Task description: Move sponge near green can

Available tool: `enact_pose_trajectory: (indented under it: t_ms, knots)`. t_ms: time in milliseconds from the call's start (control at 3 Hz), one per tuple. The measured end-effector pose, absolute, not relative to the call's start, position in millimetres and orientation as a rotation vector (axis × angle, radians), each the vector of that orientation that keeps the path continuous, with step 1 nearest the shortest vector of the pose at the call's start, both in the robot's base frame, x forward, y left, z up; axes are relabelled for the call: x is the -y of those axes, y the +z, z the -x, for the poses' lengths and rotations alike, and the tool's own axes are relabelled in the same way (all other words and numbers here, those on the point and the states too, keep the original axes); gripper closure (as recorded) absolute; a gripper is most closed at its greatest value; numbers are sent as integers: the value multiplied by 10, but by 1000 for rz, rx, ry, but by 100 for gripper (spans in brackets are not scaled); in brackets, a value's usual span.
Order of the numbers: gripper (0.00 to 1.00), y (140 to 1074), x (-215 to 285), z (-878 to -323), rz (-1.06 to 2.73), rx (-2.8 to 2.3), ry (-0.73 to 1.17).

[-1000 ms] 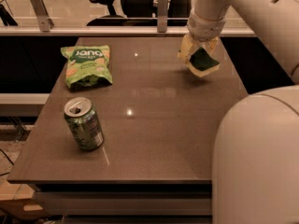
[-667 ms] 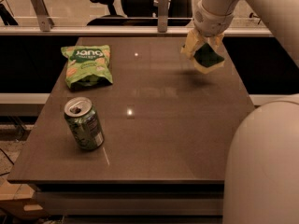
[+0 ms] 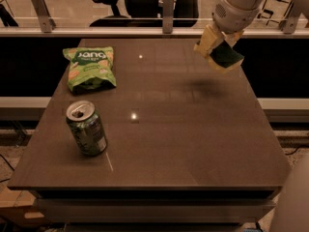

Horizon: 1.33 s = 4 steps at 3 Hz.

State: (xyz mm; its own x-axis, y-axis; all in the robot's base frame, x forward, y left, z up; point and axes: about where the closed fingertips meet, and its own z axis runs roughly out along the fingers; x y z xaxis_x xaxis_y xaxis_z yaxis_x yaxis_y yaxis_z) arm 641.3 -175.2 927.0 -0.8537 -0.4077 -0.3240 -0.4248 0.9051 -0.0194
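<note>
Over the last 1 second the gripper (image 3: 217, 46) has climbed a little higher in the upper right of the frame. It has taken the sponge (image 3: 226, 57) with it, a small wavy-edged block with a dark green scouring face over pale yellow foam. The jaws are clenched on the sponge, which now hangs tilted and clear of the dark brown, glossy surface. A soft shadow (image 3: 203, 88) lies on the worktop below it and slightly to the left.

I judge from this that the pick-up is done and the carry is only beginning.

The green can (image 3: 87, 128), a patterned metal drink can with a silver top, stands upright at the lower left. It is well apart from the sponge, almost the whole worktop away on a diagonal. My next move, as I judge it, is further to the right, away from the can, with the sponge still held in the air.

As for containers, there are 2.
- The can's pull-tab opening is open, but the inside is dark and I cannot tell whether anything is in it.
- The flat green snack bag (image 3: 91, 67) with white lettering lies at the upper left, beyond the can, and its contents are hidden.
</note>
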Motion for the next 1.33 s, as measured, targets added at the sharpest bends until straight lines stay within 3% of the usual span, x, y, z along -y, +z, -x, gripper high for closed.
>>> enact_pose_trajectory:
  t_ms: [1333]
  knots:
    - [100, 9658, 1764, -5296, 921, -2550, 27]
